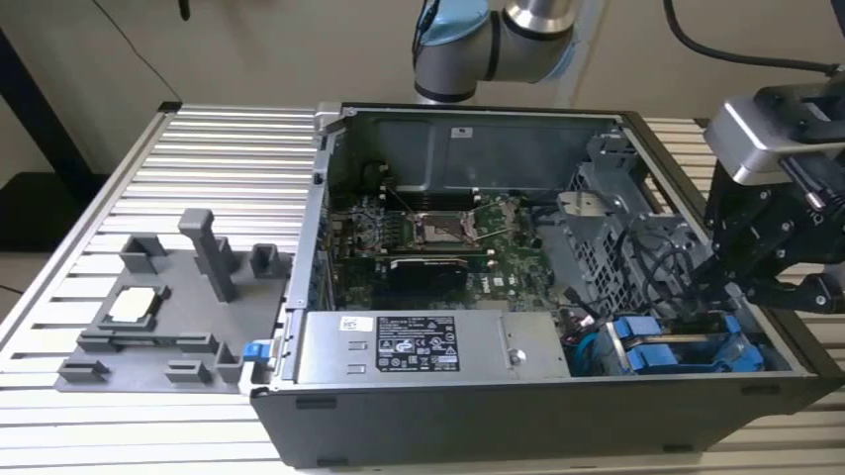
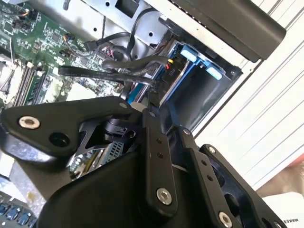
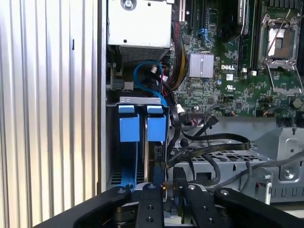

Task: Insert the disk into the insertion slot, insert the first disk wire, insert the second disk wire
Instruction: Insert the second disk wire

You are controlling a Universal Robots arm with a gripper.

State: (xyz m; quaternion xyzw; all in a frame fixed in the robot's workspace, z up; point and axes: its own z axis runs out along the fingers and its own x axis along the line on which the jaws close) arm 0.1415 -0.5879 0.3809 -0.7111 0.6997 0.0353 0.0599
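The disk sits inside the insertion slot (image 3: pixel 140 100); its blue carrier (image 3: pixel 156 127) stands next to a second blue carrier (image 3: pixel 129 127) in the grey cage. In the exterior view these blue carriers (image 1: pixel 667 351) lie at the case's front right corner. My gripper (image 3: pixel 167 184) hangs just above the carrier's back end, its black fingers (image 2: pixel 153 124) close together on the end of a black disk wire (image 3: pixel 209 146). This wire (image 2: pixel 114 71) loops from the motherboard side down to the fingertips. In the exterior view the gripper (image 1: pixel 742 295) is at the case's right wall.
The open computer case (image 1: pixel 304 297) lies on a slatted metal table (image 1: pixel 225 139). A grey power-supply box (image 1: pixel 422 346) fills the front of the case beside the drive cage. The motherboard (image 1: pixel 436 233) lies behind it. A grey fixture (image 1: pixel 158 317) stands on the exterior view's left.
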